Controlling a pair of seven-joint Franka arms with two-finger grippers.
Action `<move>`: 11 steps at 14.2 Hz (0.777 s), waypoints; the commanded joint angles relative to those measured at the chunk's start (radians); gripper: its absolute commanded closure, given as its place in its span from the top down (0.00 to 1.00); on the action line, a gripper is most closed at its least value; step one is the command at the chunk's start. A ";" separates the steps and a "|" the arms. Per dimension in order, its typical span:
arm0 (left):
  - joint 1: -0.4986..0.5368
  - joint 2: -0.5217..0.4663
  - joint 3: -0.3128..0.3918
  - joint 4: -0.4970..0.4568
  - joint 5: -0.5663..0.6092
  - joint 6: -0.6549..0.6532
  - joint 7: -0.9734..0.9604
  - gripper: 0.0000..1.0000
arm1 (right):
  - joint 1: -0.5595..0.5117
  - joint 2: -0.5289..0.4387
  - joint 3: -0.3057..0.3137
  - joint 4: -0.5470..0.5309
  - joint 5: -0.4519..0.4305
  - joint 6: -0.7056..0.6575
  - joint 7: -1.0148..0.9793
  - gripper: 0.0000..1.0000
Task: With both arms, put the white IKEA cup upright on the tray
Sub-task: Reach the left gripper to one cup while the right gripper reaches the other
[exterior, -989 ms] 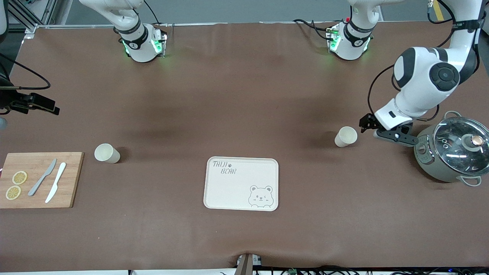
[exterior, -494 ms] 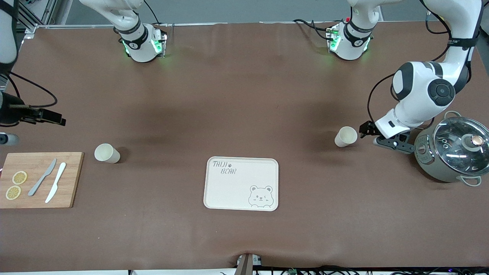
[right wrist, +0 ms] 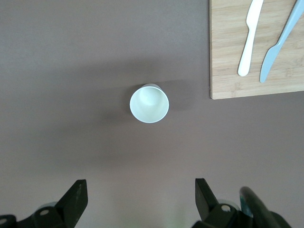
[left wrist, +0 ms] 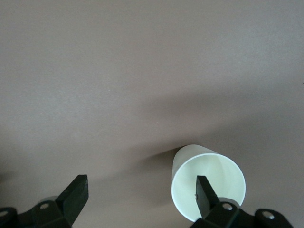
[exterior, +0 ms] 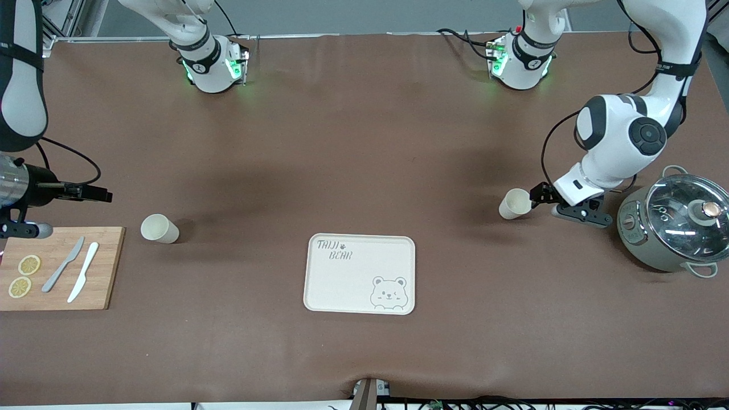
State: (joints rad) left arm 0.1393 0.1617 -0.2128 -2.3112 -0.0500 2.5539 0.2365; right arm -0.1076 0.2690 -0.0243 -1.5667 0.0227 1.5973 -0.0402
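Observation:
Two white cups stand upright on the brown table. One cup [exterior: 515,203] is toward the left arm's end, the other [exterior: 159,228] is beside the wooden cutting board. The cream bear tray [exterior: 360,274] lies between them, nearer the front camera, with nothing on it. My left gripper [exterior: 544,200] is open and still well above the table, above and beside the first cup [left wrist: 209,183]. In the left wrist view [left wrist: 141,187] one finger [left wrist: 204,194] overlaps the cup's mouth, and the cup is not between the fingers. My right gripper [exterior: 102,195] is open in the air, and its wrist view [right wrist: 139,190] shows the second cup [right wrist: 149,103] ahead.
A grey pot with a glass lid [exterior: 675,223] stands close to the left arm's wrist. A wooden cutting board [exterior: 60,267] with two knives and lemon slices lies at the right arm's end and also shows in the right wrist view [right wrist: 256,52].
My left gripper has come lower and closer to its cup. My right arm has swung in from the table's edge toward the cup beside the board.

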 commanded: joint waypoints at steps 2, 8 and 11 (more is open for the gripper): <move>-0.003 0.010 -0.026 -0.050 -0.025 0.098 -0.009 1.00 | -0.014 0.041 0.009 0.023 -0.001 0.003 0.002 1.00; -0.004 0.053 -0.065 -0.080 -0.025 0.200 -0.069 1.00 | -0.032 0.082 0.009 0.004 0.002 0.064 0.009 1.00; -0.001 0.049 -0.065 -0.091 -0.025 0.201 -0.069 1.00 | -0.029 0.084 0.009 -0.047 0.002 0.145 0.013 1.00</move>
State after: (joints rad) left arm 0.1325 0.2250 -0.2720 -2.3829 -0.0512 2.7371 0.1624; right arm -0.1268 0.3550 -0.0249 -1.5822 0.0227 1.6982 -0.0399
